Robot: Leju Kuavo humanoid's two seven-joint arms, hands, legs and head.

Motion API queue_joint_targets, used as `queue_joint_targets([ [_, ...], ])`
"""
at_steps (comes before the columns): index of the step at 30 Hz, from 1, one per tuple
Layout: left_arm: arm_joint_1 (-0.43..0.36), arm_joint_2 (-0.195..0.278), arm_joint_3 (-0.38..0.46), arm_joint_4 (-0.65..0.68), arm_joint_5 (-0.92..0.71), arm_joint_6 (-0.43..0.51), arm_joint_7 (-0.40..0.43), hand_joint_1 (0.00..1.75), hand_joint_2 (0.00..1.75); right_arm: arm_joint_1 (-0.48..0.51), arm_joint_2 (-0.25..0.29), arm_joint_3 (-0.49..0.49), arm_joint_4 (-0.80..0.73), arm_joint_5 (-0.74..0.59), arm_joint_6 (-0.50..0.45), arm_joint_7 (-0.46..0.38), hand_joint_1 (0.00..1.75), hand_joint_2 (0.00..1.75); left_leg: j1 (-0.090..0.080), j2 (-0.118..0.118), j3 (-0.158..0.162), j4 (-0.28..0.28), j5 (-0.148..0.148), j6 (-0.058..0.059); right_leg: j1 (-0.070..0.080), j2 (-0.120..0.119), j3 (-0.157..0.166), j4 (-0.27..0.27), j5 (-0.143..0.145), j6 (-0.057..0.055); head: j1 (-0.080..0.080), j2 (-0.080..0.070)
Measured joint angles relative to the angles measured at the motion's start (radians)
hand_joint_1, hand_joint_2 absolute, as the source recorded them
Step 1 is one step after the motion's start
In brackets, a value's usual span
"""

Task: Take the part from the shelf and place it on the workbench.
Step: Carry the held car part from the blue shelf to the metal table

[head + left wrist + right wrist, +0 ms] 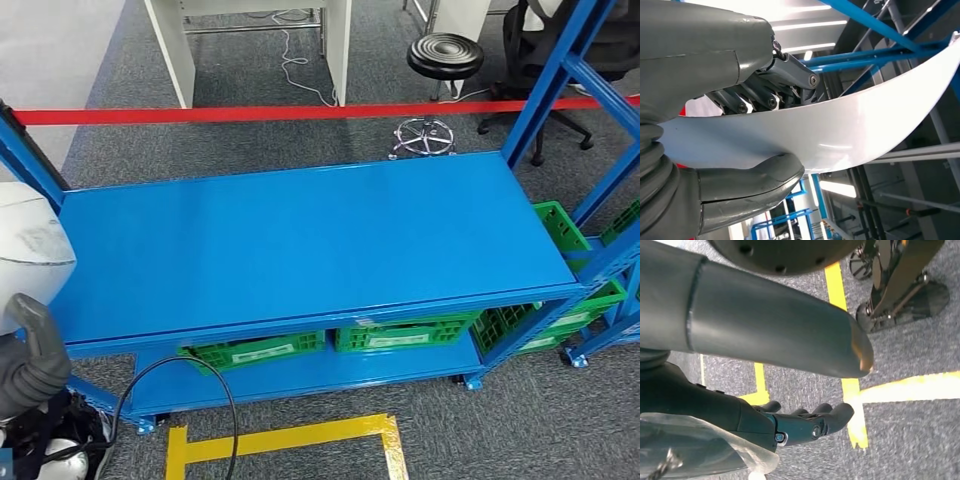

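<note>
Transport step: left robot hand (753,125) grips the white part (851,125) — right robot hand (806,422) hangs open, empty — next, locate the desk.

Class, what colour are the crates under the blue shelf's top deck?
Green, with pale labels on the crates; best seen in the head view.

Grey carpet (468,430) with yellow tape (302,437), red tape line (226,114), black stool (444,55), perhaps a desk behind

Grey ribbed-cuffed left hand (734,125), darker screwed fingers (791,75)
</note>
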Motion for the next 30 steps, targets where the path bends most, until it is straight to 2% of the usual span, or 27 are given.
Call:
queue_joint_targets([
  [2,0.0,0.0,0.002,0.0,-0.001,0.004,0.0,1.75,1.75,0.001,-0.001,0.0,0.0,0.002,0.004,-0.005,0.0,0.0,0.002,0.001,-0.006,0.019,-0.02,-0.01,-0.004,-0.002,0.0,-0.006,0.007,-0.012,-0.002,0.0],
  [3,0.0,0.0,0.003,0.0,-0.001,0.005,0.0,1.75,1.75,0.0,-0.001,0.0,0.0,0.004,0.006,-0.008,0.0,0.0,0.003,0.001,-0.018,0.05,-0.045,-0.015,-0.007,-0.004,0.0,-0.01,0.011,-0.018,-0.004,0.0],
  [5,0.001,0.0,0.004,0.0,-0.002,0.006,0.0,1.75,1.75,-0.001,-0.001,0.0,0.0,0.008,0.008,-0.012,0.0,0.0,0.006,0.002,-0.059,0.161,-0.113,-0.024,-0.007,-0.007,-0.003,-0.011,0.015,-0.024,-0.008,0.0],
  [6,0.002,0.0,0.004,0.0,-0.002,0.008,0.0,1.75,1.75,-0.001,-0.001,0.0,0.0,0.01,0.009,-0.012,0.0,0.0,0.007,0.002,-0.079,0.217,-0.139,-0.027,-0.007,-0.008,-0.006,-0.01,0.017,-0.025,-0.009,0.0],
  [7,0.003,0.0,0.004,0.0,-0.001,0.009,0.0,1.75,1.75,0.0,-0.001,0.0,0.0,0.012,0.01,-0.012,0.0,0.0,0.008,0.002,-0.088,0.25,-0.147,-0.03,-0.007,-0.009,-0.009,-0.01,0.019,-0.025,-0.009,0.0],
  [8,0.004,0.0,0.005,0.0,0.0,0.01,0.0,1.75,1.75,0.001,-0.001,0.0,0.0,0.015,0.012,-0.012,0.0,0.0,0.009,0.002,-0.081,0.248,-0.137,-0.031,-0.007,-0.009,-0.013,-0.008,0.021,-0.024,-0.009,0.0],
  [9,0.005,0.0,0.005,0.0,0.0,0.011,0.0,1.75,1.75,0.001,-0.001,0.0,0.0,0.017,0.013,-0.011,0.0,0.0,0.011,0.003,-0.057,0.208,-0.11,-0.032,-0.008,-0.009,-0.016,-0.006,0.024,-0.022,-0.009,0.0],
  [10,0.005,0.0,0.006,0.0,0.001,0.012,0.0,1.75,1.75,0.001,-0.001,0.0,0.0,0.02,0.015,-0.009,0.0,0.0,0.013,0.003,-0.021,0.143,-0.077,-0.032,-0.008,-0.009,-0.018,-0.004,0.025,-0.02,-0.009,0.0],
  [12,0.005,-0.001,0.006,0.0,0.001,0.014,-0.001,1.75,1.75,0.001,0.0,0.001,0.0,0.024,0.017,-0.006,0.0,0.0,0.012,0.003,0.037,0.03,-0.041,-0.028,-0.005,-0.007,-0.024,0.002,0.03,-0.012,-0.01,0.0],
  [13,0.005,-0.002,0.007,0.0,0.001,0.015,-0.001,1.75,1.75,0.001,0.0,0.001,0.0,0.026,0.017,-0.004,0.0,0.0,0.01,0.002,0.047,0.003,-0.036,-0.023,-0.004,-0.007,-0.028,0.004,0.033,-0.006,-0.01,0.0],
  [16,0.008,-0.005,0.01,0.0,0.002,0.018,-0.001,1.75,1.75,0.002,0.0,0.001,0.0,0.03,0.017,-0.003,0.0,0.0,0.007,0.003,0.035,-0.003,-0.027,-0.001,-0.006,-0.007,-0.039,0.006,0.038,0.015,-0.008,0.0],
  [17,0.008,-0.006,0.01,0.0,0.002,0.019,-0.001,1.75,1.75,0.002,0.0,0.001,0.0,0.031,0.017,-0.004,0.0,0.0,0.007,0.005,0.03,-0.004,-0.021,0.009,-0.007,-0.006,-0.047,0.018,0.023,0.02,-0.007,0.0],
  [18,0.008,-0.008,0.01,0.0,0.002,0.019,0.0,1.75,1.75,0.002,0.0,0.001,0.0,0.031,0.017,-0.004,0.0,0.0,0.008,0.007,0.023,-0.006,-0.014,0.018,-0.008,-0.006,-0.061,0.049,-0.009,0.023,-0.005,0.0],
  [20,0.008,-0.011,0.01,0.0,0.003,0.019,0.0,1.75,1.75,0.002,0.0,0.001,0.0,0.031,0.017,-0.005,0.0,0.0,0.007,0.009,0.004,-0.006,0.001,0.028,-0.009,-0.005,-0.103,0.164,-0.099,0.026,0.0,0.0],
  [21,0.009,-0.013,0.011,0.0,0.004,0.019,0.0,1.75,1.75,0.003,0.0,0.001,0.0,0.032,0.017,-0.006,0.0,0.0,0.005,0.009,-0.007,-0.006,0.009,0.03,-0.009,-0.005,-0.119,0.227,-0.133,0.027,0.001,0.0],
  [22,0.009,-0.014,0.011,0.0,0.004,0.019,0.0,1.75,1.75,0.002,0.0,0.001,0.0,0.032,0.017,-0.006,0.0,0.0,0.003,0.01,-0.017,-0.005,0.017,0.031,-0.009,-0.005,-0.124,0.268,-0.147,0.027,0.001,0.0],
  [23,0.009,-0.014,0.011,0.0,0.005,0.019,0.0,1.75,1.75,0.002,0.0,0.001,0.0,0.032,0.017,-0.006,0.0,0.0,0.001,0.01,-0.027,-0.005,0.024,0.031,-0.009,-0.005,-0.114,0.277,-0.14,0.026,0.001,0.0],
  [24,0.01,-0.015,0.011,0.0,0.005,0.019,0.0,1.75,1.75,0.002,0.0,0.001,0.0,0.032,0.017,-0.006,0.0,0.0,-0.001,0.01,-0.036,-0.005,0.032,0.03,-0.008,-0.005,-0.085,0.249,-0.118,0.023,0.002,0.0],
  [25,0.01,-0.015,0.012,0.0,0.005,0.019,0.0,1.75,1.75,0.001,0.0,0.001,0.0,0.032,0.017,-0.006,0.0,0.0,-0.002,0.009,-0.043,-0.005,0.039,0.028,-0.007,-0.005,-0.038,0.187,-0.089,0.018,0.002,0.0],
  [26,0.01,-0.016,0.012,0.0,0.005,0.019,0.0,1.75,1.75,0.0,0.0,0.001,0.0,0.032,0.017,-0.007,0.0,0.0,-0.003,0.009,-0.048,-0.004,0.045,0.025,-0.005,-0.004,0.014,0.109,-0.072,0.012,0.002,0.0],
  [27,0.009,-0.016,0.012,0.0,0.005,0.019,0.0,1.75,1.75,-0.002,0.0,0.001,0.0,0.033,0.017,-0.007,0.0,0.0,-0.004,0.009,-0.051,-0.003,0.051,0.021,-0.002,-0.003,0.061,0.038,-0.063,0.007,0.001,0.0],
  [28,0.009,-0.017,0.013,0.0,0.005,0.019,0.0,1.75,1.75,-0.004,0.0,0.001,0.0,0.033,0.017,-0.008,0.0,0.0,-0.004,0.009,-0.053,-0.003,0.058,0.015,0.001,-0.002,0.089,-0.011,-0.064,0.003,0.001,0.0],
  [30,0.009,-0.019,0.013,0.0,0.006,0.019,0.0,1.75,1.75,-0.004,0.0,0.001,0.0,0.034,0.017,-0.009,0.0,0.0,-0.003,0.01,-0.054,-0.004,0.071,0.002,0.005,-0.001,0.097,-0.037,-0.065,-0.002,0.0,0.0],
])
